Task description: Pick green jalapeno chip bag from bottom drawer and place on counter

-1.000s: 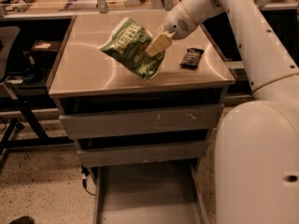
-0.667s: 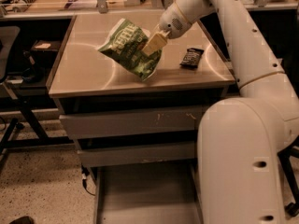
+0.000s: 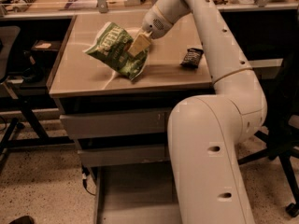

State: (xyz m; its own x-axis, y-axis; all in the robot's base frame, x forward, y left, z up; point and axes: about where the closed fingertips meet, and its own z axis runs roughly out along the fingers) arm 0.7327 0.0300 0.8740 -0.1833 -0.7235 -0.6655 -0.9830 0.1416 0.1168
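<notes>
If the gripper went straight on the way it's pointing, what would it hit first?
Probably the counter: the gripper, shut on the green jalapeno chip bag, points down-left at it, though depth is unclear.

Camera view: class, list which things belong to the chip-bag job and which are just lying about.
Job: green jalapeno chip bag, held by the hand above the counter; open bottom drawer.
Lying about: dark packet on the counter; two upper drawers.

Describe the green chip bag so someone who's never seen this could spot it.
Start at the beige counter topping the drawer cabinet. Over its middle the gripper pinches the green jalapeno chip bag, tilted. It's crinkly green with pale lettering, unlike the small dark packet lying nearby.
</notes>
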